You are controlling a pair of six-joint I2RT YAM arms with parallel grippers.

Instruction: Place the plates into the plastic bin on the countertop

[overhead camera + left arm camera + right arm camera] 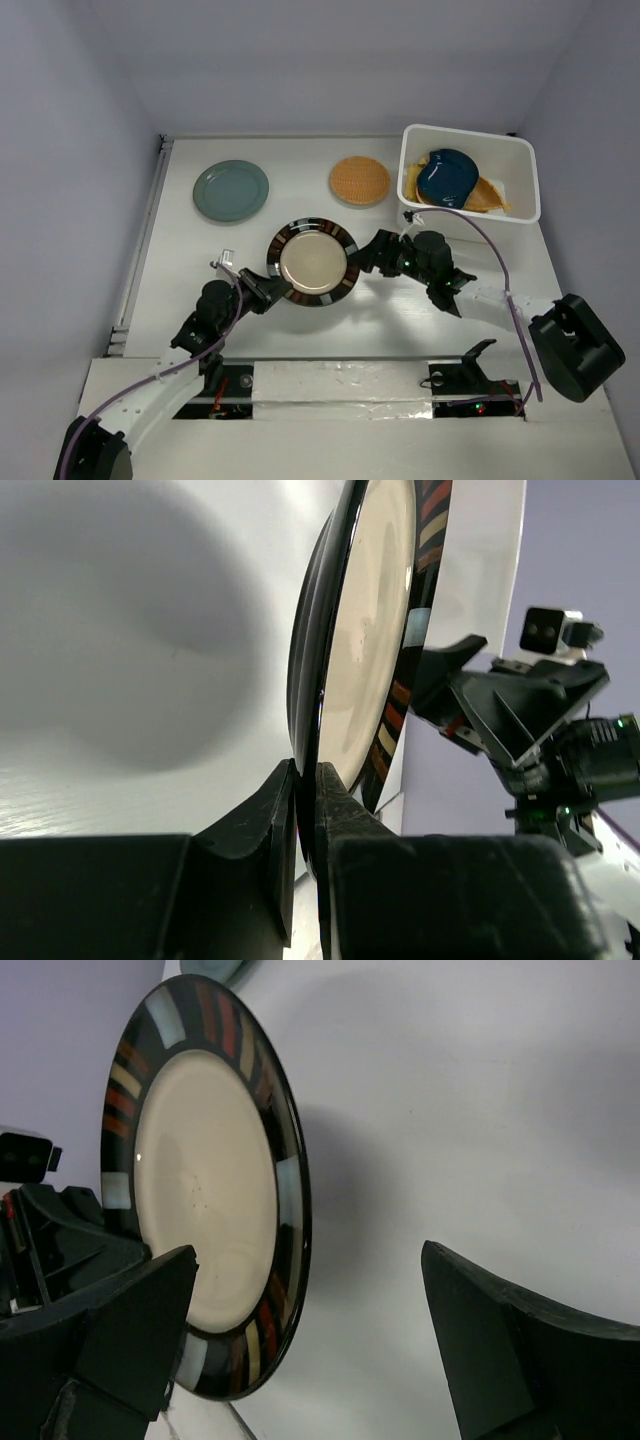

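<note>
dark-rimmed cream plate (313, 263) raised over countertop (290, 165); teal plate (231, 191), orange woven plate (360, 181) flat behind; dark blue plate (447, 176) in bin (466, 131).

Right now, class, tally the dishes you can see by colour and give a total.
Teal plate: 1
Orange woven-look plate: 1
Dark-rimmed cream plate: 1
Dark blue plate: 1
Yellow woven-look dish, partly hidden under the blue one: 1
Total: 5 showing; the plastic bin may hide more.

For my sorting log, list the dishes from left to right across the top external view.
teal plate → dark-rimmed cream plate → orange woven plate → dark blue plate, lying inside the plastic bin.
</note>
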